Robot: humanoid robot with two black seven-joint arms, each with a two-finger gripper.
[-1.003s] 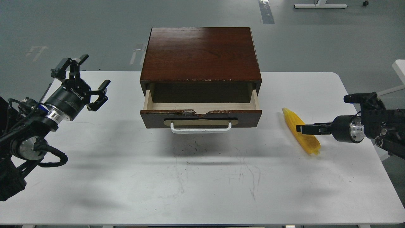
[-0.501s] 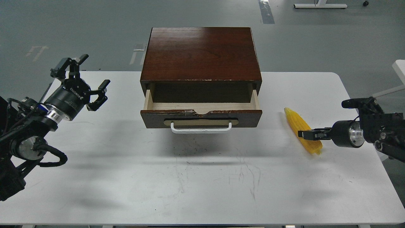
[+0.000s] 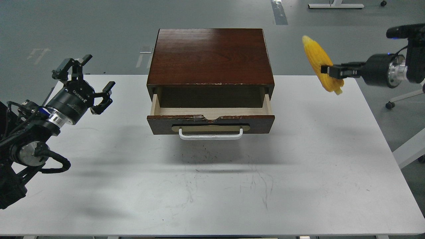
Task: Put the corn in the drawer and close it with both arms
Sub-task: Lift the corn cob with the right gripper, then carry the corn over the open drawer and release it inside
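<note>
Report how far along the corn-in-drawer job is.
Done: the drawer stands open, and the right gripper has the corn pinched and raised off the table, right of the cabinet. Left: carry it over, drop it in, then push the drawer shut. The left gripper hangs open, unused.

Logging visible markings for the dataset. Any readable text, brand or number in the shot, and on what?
"ROBOTIQ": white lettering on the black body of the left gripper, seen upside down and small, so the last letters are uncertain.
Nothing readable on the right gripper, corn, drawer or table.
</note>
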